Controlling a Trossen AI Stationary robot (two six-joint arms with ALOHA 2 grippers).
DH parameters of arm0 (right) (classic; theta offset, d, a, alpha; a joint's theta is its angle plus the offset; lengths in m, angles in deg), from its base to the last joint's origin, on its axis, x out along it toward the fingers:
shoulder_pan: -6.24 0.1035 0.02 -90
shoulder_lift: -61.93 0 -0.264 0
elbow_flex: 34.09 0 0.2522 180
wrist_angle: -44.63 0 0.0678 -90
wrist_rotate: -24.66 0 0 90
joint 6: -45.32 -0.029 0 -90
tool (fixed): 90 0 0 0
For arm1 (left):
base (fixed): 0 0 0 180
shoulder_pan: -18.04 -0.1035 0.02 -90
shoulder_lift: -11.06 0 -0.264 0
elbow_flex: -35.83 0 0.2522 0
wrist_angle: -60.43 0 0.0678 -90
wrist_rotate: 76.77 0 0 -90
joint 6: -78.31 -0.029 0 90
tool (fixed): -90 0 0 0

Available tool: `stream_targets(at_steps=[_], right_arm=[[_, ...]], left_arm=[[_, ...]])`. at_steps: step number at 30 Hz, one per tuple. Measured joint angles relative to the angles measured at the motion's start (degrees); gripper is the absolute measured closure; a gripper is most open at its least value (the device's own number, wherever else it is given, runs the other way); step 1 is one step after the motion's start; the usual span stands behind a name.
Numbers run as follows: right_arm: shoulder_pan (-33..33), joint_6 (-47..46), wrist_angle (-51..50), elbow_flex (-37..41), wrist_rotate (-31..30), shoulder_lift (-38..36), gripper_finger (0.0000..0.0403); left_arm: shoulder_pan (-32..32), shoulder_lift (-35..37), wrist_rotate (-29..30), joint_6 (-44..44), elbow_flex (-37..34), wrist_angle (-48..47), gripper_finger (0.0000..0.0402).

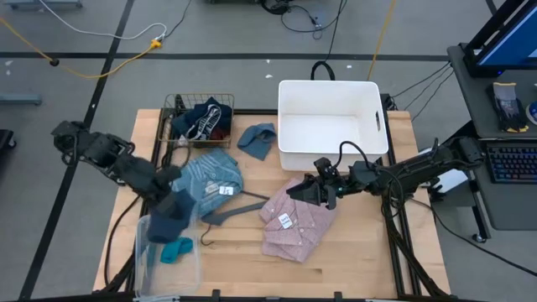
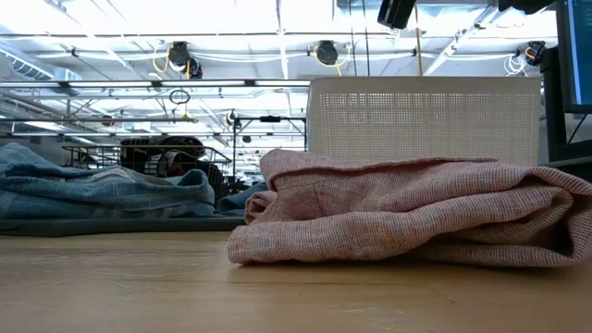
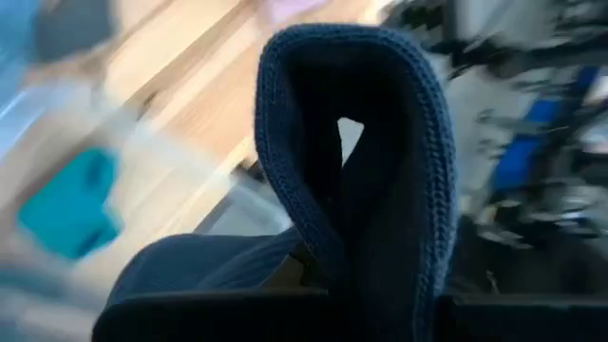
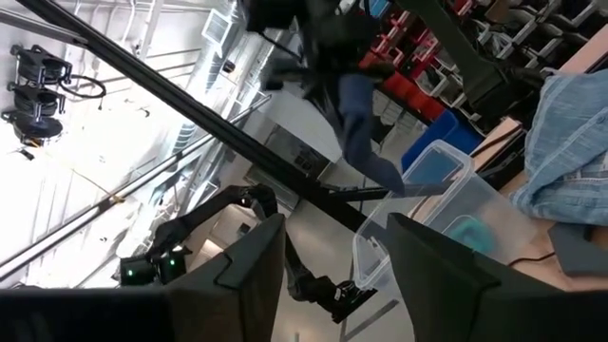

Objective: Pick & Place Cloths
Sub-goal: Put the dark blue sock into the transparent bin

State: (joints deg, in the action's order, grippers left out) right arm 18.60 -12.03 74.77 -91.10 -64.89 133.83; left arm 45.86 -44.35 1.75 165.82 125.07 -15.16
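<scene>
One navy cloth (image 1: 170, 220) hanging from left gripper over clear bin

Pale planked wood on the table (image 1: 352, 252), matt, faint grain up close. Fine woven check on the pink cloth (image 2: 407, 217), soft and slightly nubbly. Washed denim on the light blue cloth (image 1: 210, 172), seams showing. Chunky ribbed knit on the navy cloth (image 3: 380, 171), matt. Smooth white plastic on the bin (image 1: 331, 122), perforated wall seen low. Thin dark wire on the basket (image 1: 176, 105). Clear glossy plastic on the tub (image 1: 168, 260), matt teal cloth (image 1: 176, 249) inside.
</scene>
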Motion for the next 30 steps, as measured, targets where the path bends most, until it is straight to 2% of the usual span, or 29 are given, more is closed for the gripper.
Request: stream_targets(at_steps=[9, 19, 25, 30], right_arm=[[0.0, -0.33, -0.01, 0.0, -0.28, 0.0, 0.0223], [0.0, -0.28, 0.0, 0.02, -0.35, 0.0, 0.0224], [0.0, -0.31, 0.01, 0.02, -0.35, 0.0, 0.0223], [0.0, -0.41, 0.0, 0.02, -0.35, 0.0, 0.0224]], left_arm=[[6.18, -4.71, 1.39, 5.96, 0.0, -9.65, 0.04], [11.99, -12.31, 8.69, 7.08, 0.0, -10.33, 0.04], [18.28, -14.83, 18.4, 4.73, 0.0, -15.24, 0.04], [23.48, -15.52, 20.04, 8.61, 0.0, -17.89, 0.04]])
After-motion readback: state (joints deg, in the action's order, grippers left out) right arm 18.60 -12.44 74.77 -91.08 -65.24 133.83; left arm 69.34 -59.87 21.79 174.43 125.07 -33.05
